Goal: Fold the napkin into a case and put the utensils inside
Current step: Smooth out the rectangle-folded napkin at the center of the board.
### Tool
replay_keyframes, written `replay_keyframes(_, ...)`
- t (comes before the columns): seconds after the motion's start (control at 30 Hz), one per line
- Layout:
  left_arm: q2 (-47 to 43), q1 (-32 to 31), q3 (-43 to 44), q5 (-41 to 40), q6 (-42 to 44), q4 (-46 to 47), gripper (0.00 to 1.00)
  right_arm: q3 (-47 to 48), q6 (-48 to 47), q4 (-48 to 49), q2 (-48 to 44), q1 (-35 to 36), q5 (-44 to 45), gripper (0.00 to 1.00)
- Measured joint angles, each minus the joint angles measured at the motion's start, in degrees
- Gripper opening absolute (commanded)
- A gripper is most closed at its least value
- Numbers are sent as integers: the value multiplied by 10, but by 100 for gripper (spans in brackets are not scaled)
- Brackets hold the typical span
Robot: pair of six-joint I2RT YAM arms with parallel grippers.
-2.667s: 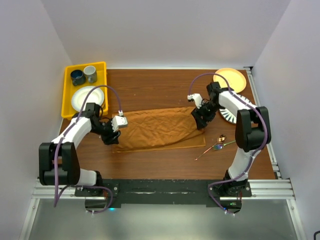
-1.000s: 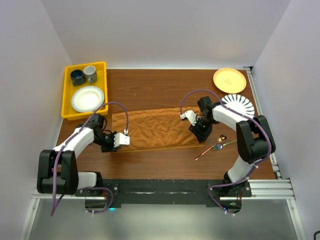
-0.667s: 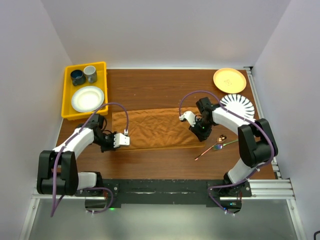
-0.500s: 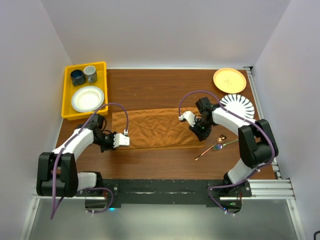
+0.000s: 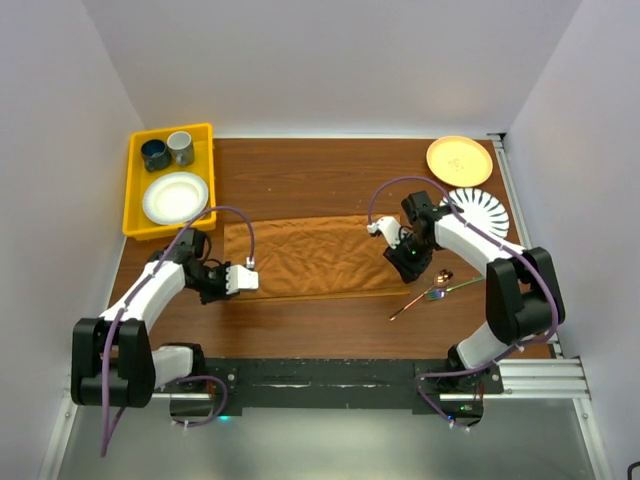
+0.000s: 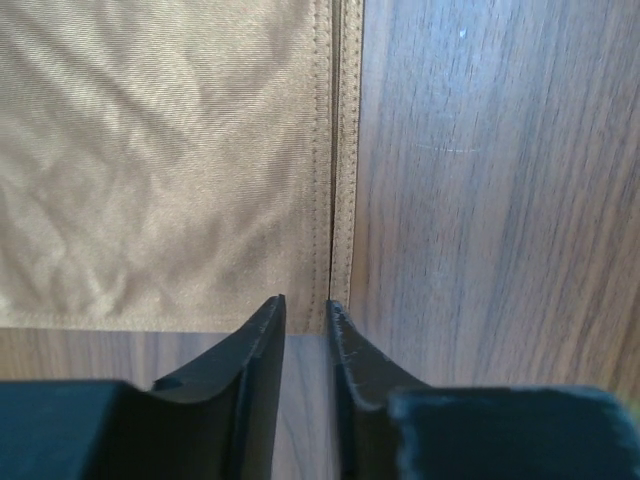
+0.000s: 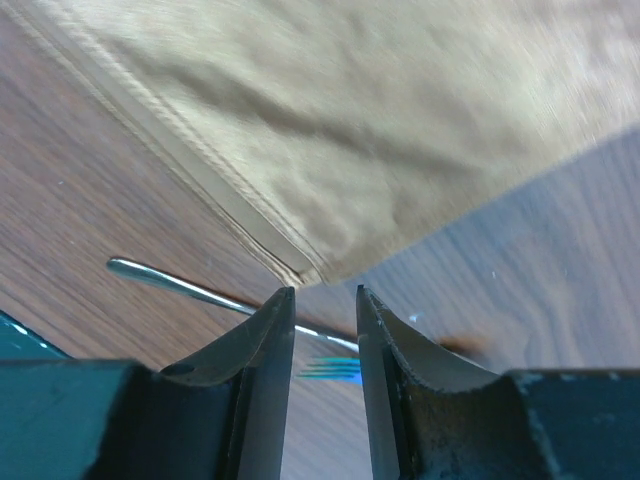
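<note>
Both arms are low at the near edge of the napkin (image 5: 310,258), one at each end, and it is easy to guess why: a fold needs both corners lifted together so the cloth comes over square. The napkin lies as a long band across the middle of the wooden table (image 5: 300,170), rust-brown, finely woven, faintly rumpled, with a soft sheen.

The left gripper (image 6: 305,305) sits right at the near left corner, its dark jaws parted by only a slit with nothing between them. Just ahead of it two stitched hems run side by side, so I would say the cloth is doubled over here.

The right gripper (image 7: 325,295) mirrors it at the near right corner, with the same narrow gap and nothing in it, and the cloth's point lies just beyond its tips.

The utensils (image 5: 432,294) lie on bare wood just right of the napkin, slim metal with a green-copper shine, close by for the right arm. The case looks only partly made, so they wait outside it.
</note>
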Motion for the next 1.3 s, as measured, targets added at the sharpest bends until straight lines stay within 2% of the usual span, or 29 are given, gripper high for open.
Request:
replay_keyframes(0.27,-13,1,0,4,-13,-2,41,3,65,3,35,-17,1,34)
replay_keyframes(0.37,-13,1,0,4,-13,-1,42,3,81,7,57,-17,0,33)
replay_keyframes(0.6,-6,1,0,3,-12,9,39,16,105,12,75,-19,-1,18)
replay_keyframes(0.7,-3,1,0,3,-12,10,38,18,109,11,75,-19,-1,8)
replay_keyframes(0.73,-1,1,0,3,-12,10,38,18,109,11,75,-19,-1,0)
replay_keyframes(1.0,0,1,0,3,-12,10,36,20,111,3,73,-19,-10,0)
replay_keyframes(1.03,0,1,0,3,-12,10,38,20,111,1,72,-19,-13,7)
replay_keyframes(1.07,0,1,0,3,-12,10,39,20,109,-2,69,-19,-15,18)
replay_keyframes(1.1,0,1,0,3,-12,10,40,20,108,-3,65,-19,-16,33)
replay_keyframes(1.13,0,1,0,3,-12,10,41,20,104,-6,58,-19,-16,39)
replay_keyframes(1.2,0,1,0,3,-12,10,42,20,96,-10,37,-19,-17,44)
replay_keyframes(1.3,1,1,1,3,-12,10,45,20,79,-10,4,-14,-16,46)
